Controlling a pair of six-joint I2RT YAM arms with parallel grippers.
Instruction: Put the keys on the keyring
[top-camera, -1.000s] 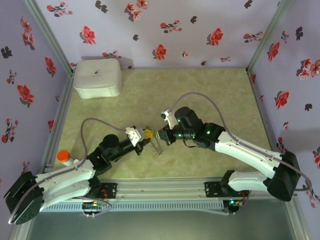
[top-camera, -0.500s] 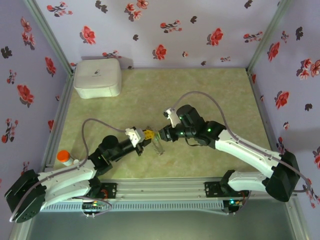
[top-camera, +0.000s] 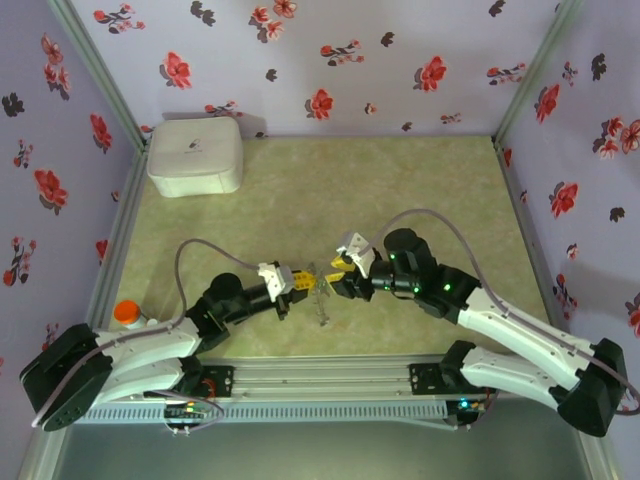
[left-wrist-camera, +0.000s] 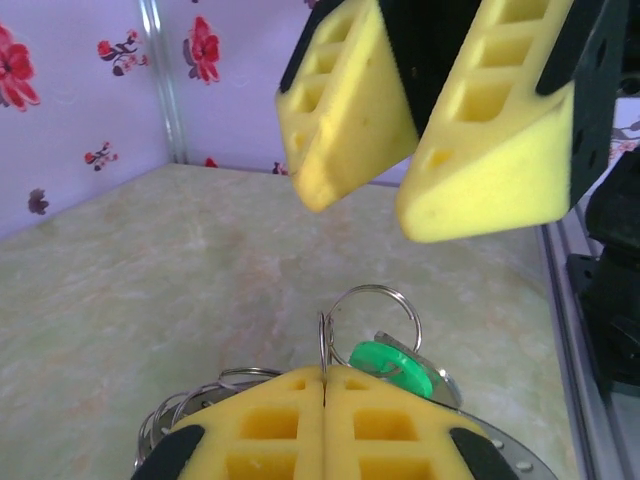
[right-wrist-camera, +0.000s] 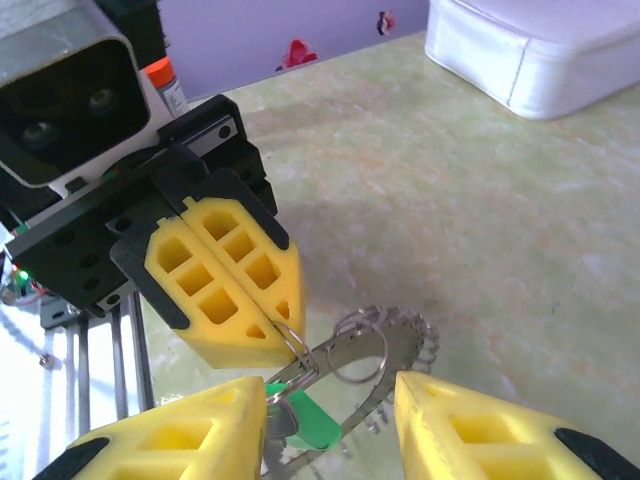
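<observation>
Flowery purple walls stand around a pale green table. The keyring is held up over the 6 o'clock side of it, near the arms. Up close the keyring is a flat silver ring with little teeth on its rim. The tiny green key rests against it at about 7 o'clock. I cannot tell if the key is hooked on yet.

A thin wire loop stands up just above the green key. The left gripper has its yellow fingers pressed tight together, and the wire loop comes out of the crack between them. So it is pinching that loop. From above, the left gripper sits at 9 o'clock of the keyring.

The right gripper has its fingers partly open with nothing gripped between them. They sit one on each side of the key and ring.

What changed: a second ago the right gripper was a bit farther back, at about 1 o'clock of the ring, almost bumping the left one. Now the whole right arm has swung toward 5 o'clock, and the gripper comes in from about 2 o'clock. The left gripper slid a little toward 3 o'clock too.

I think the left one is holding things steady so the right one can grab. The job looks not done yet.

A white box sits far off at 10 o'clock.
</observation>
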